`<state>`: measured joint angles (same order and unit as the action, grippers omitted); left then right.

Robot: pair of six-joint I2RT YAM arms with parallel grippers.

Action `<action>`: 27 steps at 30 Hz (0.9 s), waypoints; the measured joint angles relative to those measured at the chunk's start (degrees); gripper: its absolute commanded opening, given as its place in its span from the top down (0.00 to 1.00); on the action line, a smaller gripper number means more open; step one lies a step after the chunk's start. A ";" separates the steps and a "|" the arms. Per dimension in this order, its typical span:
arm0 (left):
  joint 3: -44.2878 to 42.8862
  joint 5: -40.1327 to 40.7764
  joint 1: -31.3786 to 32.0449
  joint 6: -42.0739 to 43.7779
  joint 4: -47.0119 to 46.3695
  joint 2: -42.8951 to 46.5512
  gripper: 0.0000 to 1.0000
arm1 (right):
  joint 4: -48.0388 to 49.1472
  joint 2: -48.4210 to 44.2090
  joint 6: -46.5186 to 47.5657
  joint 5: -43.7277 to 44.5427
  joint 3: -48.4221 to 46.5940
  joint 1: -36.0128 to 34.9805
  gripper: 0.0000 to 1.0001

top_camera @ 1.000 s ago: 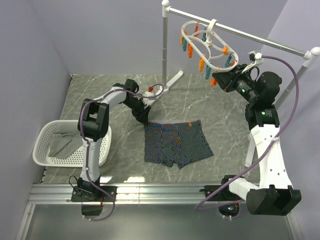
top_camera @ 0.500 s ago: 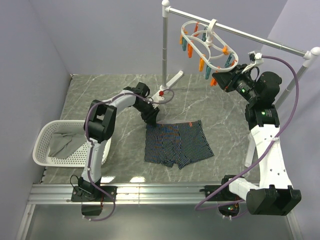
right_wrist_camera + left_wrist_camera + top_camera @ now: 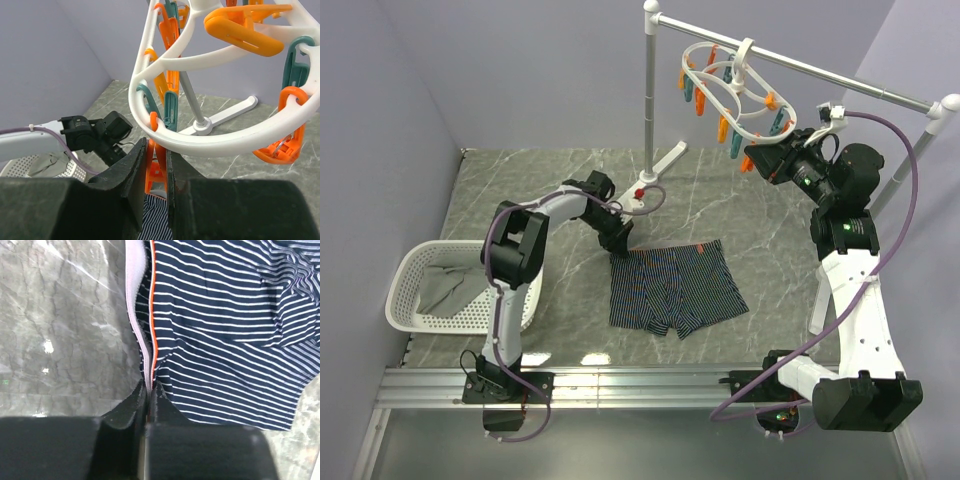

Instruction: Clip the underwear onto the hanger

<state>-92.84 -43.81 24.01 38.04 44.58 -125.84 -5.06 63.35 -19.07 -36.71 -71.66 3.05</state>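
Grey marbled stone covers the table (image 3: 543, 173). At its left edge, toward the near corner, sits a white plastic basket (image 3: 398, 300) with a plain grey-green cloth (image 3: 445, 288) crumpled inside.

The left arm reaches from the near edge toward the middle of the table. The left gripper (image 3: 620, 240) is low, at the far left corner of the underwear (image 3: 672, 288). In the left wrist view its two black fingers are pressed together on the garment's edge, pinching a pale band that has a thin orange-red line beside it.

The underwear lies flat in the middle of the table, dark navy with thin light stripes, its legs pointing to the near edge.

A grey metal rail stand (image 3: 650, 90) rises at the far edge, its bar running off toward the far right corner. The hanger (image 3: 210, 146), a white plastic double oval, hangs from that bar by its hook, with orange and teal pegs dangling all round it.

The right arm stands tall along the right edge. The right gripper (image 3: 156, 155) is raised to the hanger's near end, and its fingers sit closed on either side of one orange peg (image 3: 156, 172), squeezing it just under the white ring.
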 measured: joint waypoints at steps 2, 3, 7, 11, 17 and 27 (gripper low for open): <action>1.66 0.50 0.00 0.02 -1.36 1.33 1.00 | 0.04 -0.11 -0.22 -0.02 0.07 0.00 1.00; 2.64 1.05 0.02 0.07 -2.45 2.08 1.00 | 0.37 -0.24 -0.52 -0.04 0.33 0.00 1.00; 8.22 3.37 0.22 0.15 -8.52 7.32 1.00 | 2.08 -0.94 -1.44 -0.26 2.05 0.00 1.00; 15.15 5.44 1.05 1.27 -17.57 15.91 1.00 | 4.02 -1.31 -2.67 -0.44 4.07 0.00 1.00; 19.43 6.40 4.22 5.60 -31.63 26.08 1.00 | 8.52 -1.36 -5.46 -0.72 6.84 0.00 1.00; 14.40 6.08 9.27 10.19 -36.13 26.95 1.00 | 17.16 -1.53 -9.11 -0.20 11.74 -1.95 1.00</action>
<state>-78.43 -37.74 33.28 48.23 8.45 -98.89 12.10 61.82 -28.18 -36.91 -59.92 1.10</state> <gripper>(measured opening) 0.033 0.224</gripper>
